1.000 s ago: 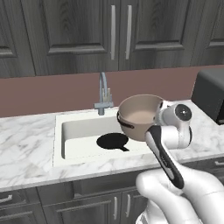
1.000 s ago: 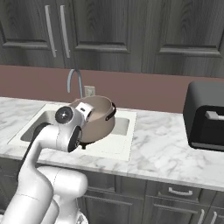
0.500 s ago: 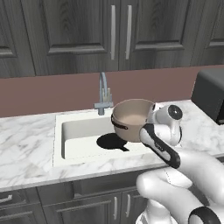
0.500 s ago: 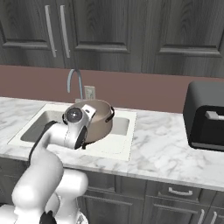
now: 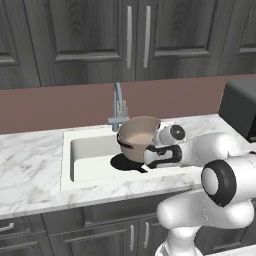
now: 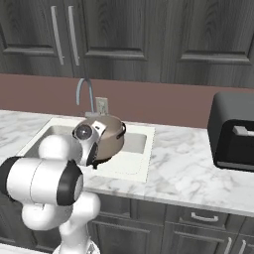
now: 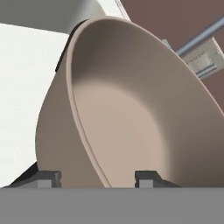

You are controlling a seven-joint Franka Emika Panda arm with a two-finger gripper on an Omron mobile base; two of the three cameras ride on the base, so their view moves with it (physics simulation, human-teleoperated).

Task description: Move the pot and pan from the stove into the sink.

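Between the hand's [image 7: 97,178] fingers sits the pot's [image 7: 131,113] rim.

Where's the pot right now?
The pot hangs tilted in the pincer over the right part of the sink, just in front of the faucet, with the black pan in the basin below it.

Black microwave [image 6: 232,133] on the marble desk [image 6: 188,173], toward its right end, against the back wall. Wall outlet [image 6: 101,105] on the reddish-brown backsplash [image 5: 45,107]. Dark wood upper cabinets [image 5: 100,40] above; lower drawers [image 6: 198,218] under the desk's front edge.
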